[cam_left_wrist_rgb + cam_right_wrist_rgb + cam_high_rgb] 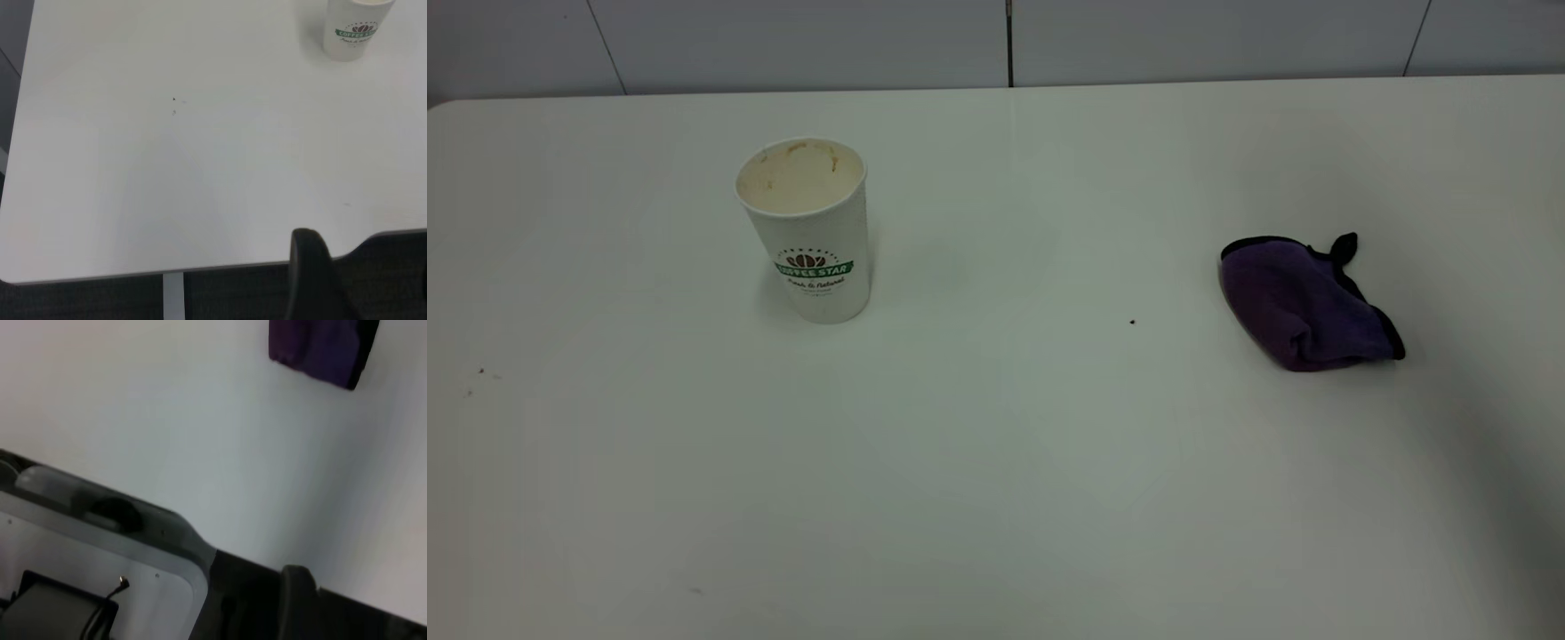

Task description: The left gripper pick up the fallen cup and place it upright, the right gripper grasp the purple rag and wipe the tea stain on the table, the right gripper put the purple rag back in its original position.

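The white paper cup [811, 229] with the green logo stands upright on the table [996, 462], left of centre, its tan-stained inside showing. It also appears far off in the left wrist view as the cup [353, 30]. The purple rag [1303, 300] lies crumpled on the right side, and the right wrist view shows the rag [321, 347] at a distance. The tea stain is out of view. Neither arm appears in the exterior view. A dark part of my left gripper [310, 277] hangs off the table's near edge. My right gripper [298, 603] sits likewise beyond the edge.
A tiny black speck [1132, 322] lies between cup and rag, and a few faint specks [480, 372] lie at far left. A pale wall [996, 40] runs behind the table. A grey mounting plate [100, 547] lies beside the right arm.
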Motion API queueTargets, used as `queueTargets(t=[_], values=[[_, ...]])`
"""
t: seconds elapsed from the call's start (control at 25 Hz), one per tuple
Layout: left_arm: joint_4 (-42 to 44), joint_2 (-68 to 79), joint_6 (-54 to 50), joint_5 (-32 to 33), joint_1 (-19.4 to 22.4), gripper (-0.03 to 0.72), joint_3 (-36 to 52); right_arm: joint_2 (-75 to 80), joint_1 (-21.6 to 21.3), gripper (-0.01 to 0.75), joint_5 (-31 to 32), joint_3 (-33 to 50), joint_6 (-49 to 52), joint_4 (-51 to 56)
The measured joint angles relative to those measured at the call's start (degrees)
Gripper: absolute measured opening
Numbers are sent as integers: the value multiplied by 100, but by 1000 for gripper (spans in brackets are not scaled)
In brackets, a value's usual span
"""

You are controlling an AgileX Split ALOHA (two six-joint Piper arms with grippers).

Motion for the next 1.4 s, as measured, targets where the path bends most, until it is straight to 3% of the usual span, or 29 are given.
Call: queueTargets(t=[0.36,0.52,0.84,1.12,1.4], values=[[0,0,5,0,0,432,0,-2960,0,484,-95,2944,313,-94],[0,0,5,0,0,432,0,-4332,0,484,-319,3778,648,-327],[0,0,5,-4,0,432,0,-6268,0,484,-479,4655,905,-406],[0,0,5,-4,0,432,0,-7635,0,484,-574,4790,921,-345],[-1,0,5,-4,0,432,0,-7924,0,484,-574,4814,956,-424]])
